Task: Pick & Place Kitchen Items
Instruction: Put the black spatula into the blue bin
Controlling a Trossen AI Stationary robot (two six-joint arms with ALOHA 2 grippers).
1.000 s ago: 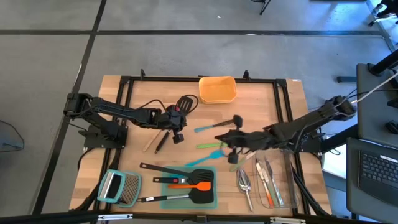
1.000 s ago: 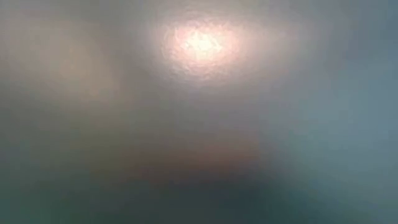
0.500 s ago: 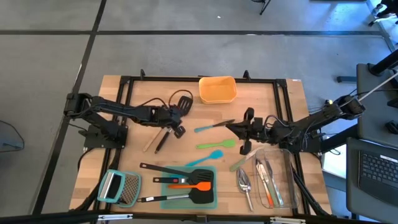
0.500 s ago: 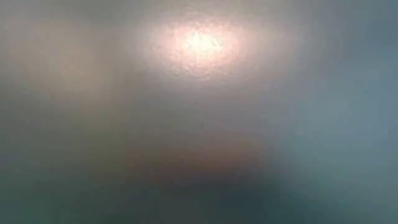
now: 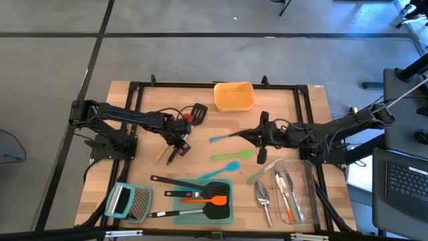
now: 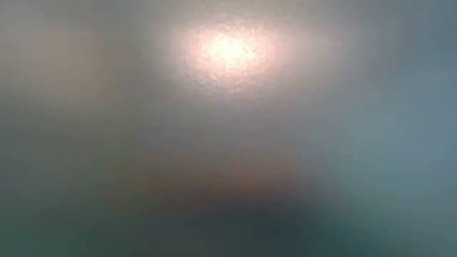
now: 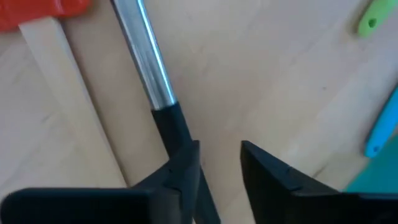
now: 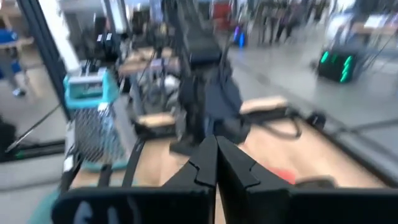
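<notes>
Since a second ago my left gripper (image 7: 217, 162) slid onto the black turner (image 5: 190, 115), fingers parted; handle (image 7: 146, 59) looks stiff, slick, light, so grab there.

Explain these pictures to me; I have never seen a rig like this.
Two robot arms work at a wooden table, sorting kitchen utensils. One camera looks straight down; one at table height shows only blur; one sits on each wrist. The left gripper is low over a black-handled utensil, fingers apart with the handle beside one finger, not gripped. The right gripper hangs shut and empty mid-table. Spatulas lie loose, turners on a teal tray, cutlery in a clear tray, plus an orange bin and grater.
</notes>
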